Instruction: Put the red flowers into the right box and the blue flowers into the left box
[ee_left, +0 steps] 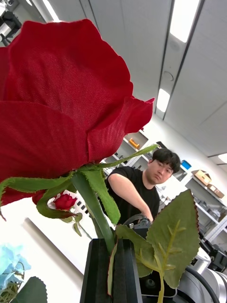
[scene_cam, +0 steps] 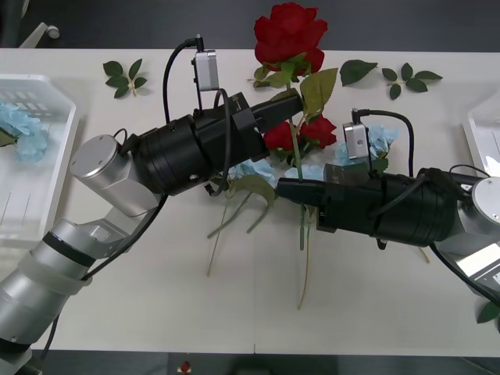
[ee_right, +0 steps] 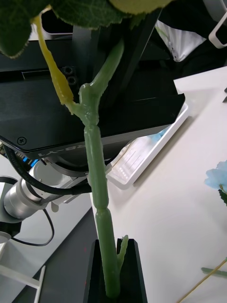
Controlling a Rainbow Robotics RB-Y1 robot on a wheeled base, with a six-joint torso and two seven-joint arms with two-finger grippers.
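Note:
A red flower with a large head (scene_cam: 289,35) is held upright above the table's far middle. My left gripper (scene_cam: 295,105) (ee_left: 109,265) is shut on its stem just under the head. My right gripper (scene_cam: 281,187) (ee_right: 112,270) is shut on the same stem (ee_right: 97,175) lower down. More red flowers (scene_cam: 303,133) and blue flowers (scene_cam: 251,169) lie on the table beneath both arms. Another blue flower (scene_cam: 23,129) rests in the left box (scene_cam: 55,98). An edge of the right box (scene_cam: 478,129) shows at the far right.
Loose green leaf sprigs lie at the table's back left (scene_cam: 125,76) and back right (scene_cam: 406,78). Long thin stems (scene_cam: 223,226) trail toward the front edge between the two arms. The table's near half has free room.

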